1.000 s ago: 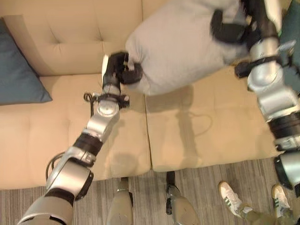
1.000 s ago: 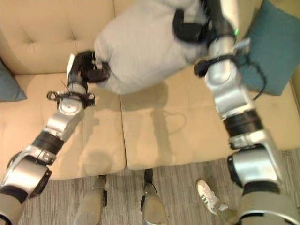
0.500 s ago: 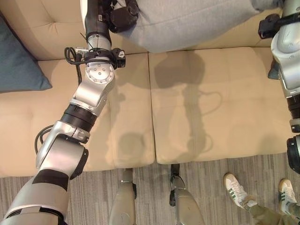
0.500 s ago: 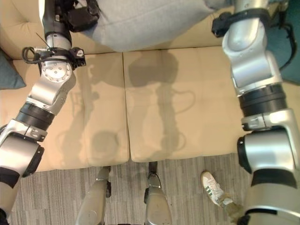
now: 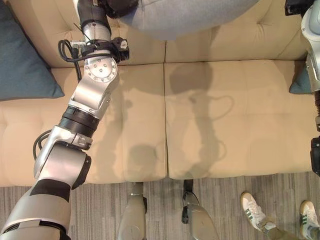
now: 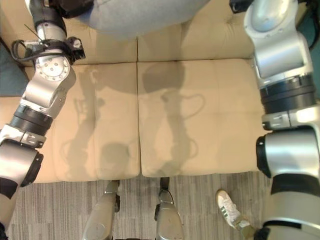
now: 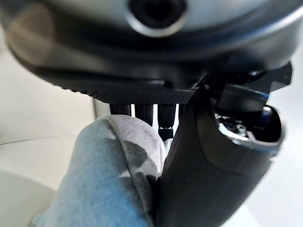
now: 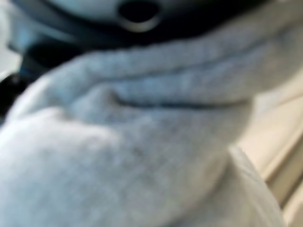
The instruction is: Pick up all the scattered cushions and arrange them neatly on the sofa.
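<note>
Cushion [image 5: 185, 20], grey, I'm holding high against the sofa [image 5: 210, 125] backrest; left hand [image 7: 208, 156] pinching its corner, right-hand grip unclear. I'm raising it level.

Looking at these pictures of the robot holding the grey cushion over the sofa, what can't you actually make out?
- Grey cushion: its upper part is cut off by the top edge of both eye views.
- Right hand: in the right wrist view, blurred cushion fabric covers it, so its grip cannot be told.
- Left hand: the fingertips are hidden behind the cushion corner.
- Teal cushion: cut by the left edge.
- Person's shoes: the rest is out of frame.
</note>
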Robot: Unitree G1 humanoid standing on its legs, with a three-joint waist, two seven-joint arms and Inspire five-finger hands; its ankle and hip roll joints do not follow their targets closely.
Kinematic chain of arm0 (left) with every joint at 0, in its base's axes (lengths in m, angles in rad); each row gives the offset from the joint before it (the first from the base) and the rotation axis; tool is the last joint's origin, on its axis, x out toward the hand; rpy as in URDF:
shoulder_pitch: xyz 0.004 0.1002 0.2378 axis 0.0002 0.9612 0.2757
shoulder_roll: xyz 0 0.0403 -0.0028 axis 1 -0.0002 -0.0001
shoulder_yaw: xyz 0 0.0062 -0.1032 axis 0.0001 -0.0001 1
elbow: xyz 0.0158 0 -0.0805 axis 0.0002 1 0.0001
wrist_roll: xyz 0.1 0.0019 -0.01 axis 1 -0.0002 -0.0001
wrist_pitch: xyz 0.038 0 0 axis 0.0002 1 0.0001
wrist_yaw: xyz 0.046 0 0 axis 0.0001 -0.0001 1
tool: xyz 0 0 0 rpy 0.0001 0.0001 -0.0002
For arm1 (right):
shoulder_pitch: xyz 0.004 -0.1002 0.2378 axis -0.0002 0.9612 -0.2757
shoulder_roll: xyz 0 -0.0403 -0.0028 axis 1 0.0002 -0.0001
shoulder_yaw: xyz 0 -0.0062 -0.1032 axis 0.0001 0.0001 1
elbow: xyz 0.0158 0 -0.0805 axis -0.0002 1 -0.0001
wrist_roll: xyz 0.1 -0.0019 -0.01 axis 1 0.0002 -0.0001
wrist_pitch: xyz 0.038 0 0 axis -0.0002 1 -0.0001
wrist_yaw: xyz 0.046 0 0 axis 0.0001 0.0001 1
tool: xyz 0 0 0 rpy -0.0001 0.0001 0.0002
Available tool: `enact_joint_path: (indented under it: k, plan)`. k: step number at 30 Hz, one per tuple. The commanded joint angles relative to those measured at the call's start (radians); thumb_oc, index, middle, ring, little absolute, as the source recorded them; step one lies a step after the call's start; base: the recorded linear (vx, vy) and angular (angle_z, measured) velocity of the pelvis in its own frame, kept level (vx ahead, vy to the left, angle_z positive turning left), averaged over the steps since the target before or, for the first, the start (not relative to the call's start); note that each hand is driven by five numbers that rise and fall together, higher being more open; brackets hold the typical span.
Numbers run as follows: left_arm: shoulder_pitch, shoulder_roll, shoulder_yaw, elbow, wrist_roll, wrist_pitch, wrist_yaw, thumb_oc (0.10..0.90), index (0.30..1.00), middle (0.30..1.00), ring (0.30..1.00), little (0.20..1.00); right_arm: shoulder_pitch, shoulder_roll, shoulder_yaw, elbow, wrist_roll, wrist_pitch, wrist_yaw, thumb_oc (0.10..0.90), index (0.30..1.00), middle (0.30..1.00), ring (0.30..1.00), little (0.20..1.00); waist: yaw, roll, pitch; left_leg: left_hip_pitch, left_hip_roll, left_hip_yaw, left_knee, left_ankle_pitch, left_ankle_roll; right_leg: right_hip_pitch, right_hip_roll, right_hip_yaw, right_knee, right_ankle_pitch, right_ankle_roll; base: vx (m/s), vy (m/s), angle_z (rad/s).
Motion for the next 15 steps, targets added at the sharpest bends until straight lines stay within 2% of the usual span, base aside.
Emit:
enact_joint_path:
  k: [1, 6, 11, 13, 14, 15]
  plan:
    - [-0.210, -0.061, 0.009, -0.193, 0.133, -0.282, 0.027, 0.400, 0.300, 0.300, 0.300, 0.300, -0.020, 0.085, 0.028, -0.128, 0.015, -0.221, -0.031, 0.400, 0.300, 0.300, 0.300, 0.300, 0.035, 0.013, -0.322, -0.019, -0.009, -0.019, -0.043, -0.112, -0.031, 0.043, -0.060, 0.028, 0.072, -0.191, 0.071, 0.00, 0.000, 0.00]
    - [-0.180, -0.063, 0.026, -0.234, 0.156, -0.286, 0.029, 0.400, 0.300, 0.300, 0.300, 0.300, 0.017, 0.058, 0.025, -0.130, 0.005, -0.223, -0.015, 0.400, 0.300, 0.300, 0.300, 0.300, 0.035, 0.014, -0.305, -0.032, -0.011, -0.021, -0.043, -0.106, -0.032, 0.028, -0.060, 0.030, 0.073, -0.187, 0.071, 0.00, 0.000, 0.00]
    - [-0.123, -0.093, 0.009, -0.215, 0.156, -0.277, 0.003, 0.400, 0.300, 0.300, 0.300, 0.300, 0.067, -0.025, 0.083, -0.066, -0.131, -0.165, -0.011, 0.400, 0.300, 0.300, 0.300, 0.300, 0.023, 0.020, -0.241, -0.093, -0.014, -0.022, -0.043, -0.085, -0.041, -0.038, -0.061, 0.032, 0.077, -0.169, 0.077, -0.07, 0.004, 0.06]
    - [-0.130, -0.103, -0.013, -0.142, 0.144, -0.267, -0.001, 0.400, 0.300, 0.300, 0.300, 0.300, 0.055, -0.044, 0.117, 0.028, -0.154, -0.148, -0.028, 0.400, 0.300, 0.300, 0.300, 0.300, 0.021, 0.024, -0.224, -0.124, -0.013, -0.021, -0.043, -0.074, -0.048, -0.065, -0.060, 0.034, 0.077, -0.159, 0.080, -0.07, 0.004, 0.02]
    - [-0.151, -0.119, -0.038, -0.057, 0.118, -0.266, -0.004, 0.400, 0.300, 0.300, 0.300, 0.300, 0.016, -0.051, 0.159, 0.102, -0.166, -0.135, -0.041, 0.400, 0.300, 0.300, 0.300, 0.300, 0.017, 0.025, -0.211, -0.144, -0.012, -0.019, -0.043, -0.069, -0.054, -0.083, -0.061, 0.032, 0.072, -0.150, 0.083, -0.09, 0.008, 0.02]
    - [-0.199, -0.122, -0.085, 0.093, 0.066, -0.258, -0.020, 0.400, 0.300, 0.300, 0.300, 0.300, -0.047, -0.045, 0.246, 0.240, -0.162, -0.122, -0.036, 0.400, 0.300, 0.300, 0.300, 0.300, 0.008, 0.022, -0.193, -0.174, -0.011, -0.015, -0.043, -0.068, -0.062, -0.109, -0.061, 0.035, 0.060, -0.137, 0.090, -0.11, 0.018, 0.01]
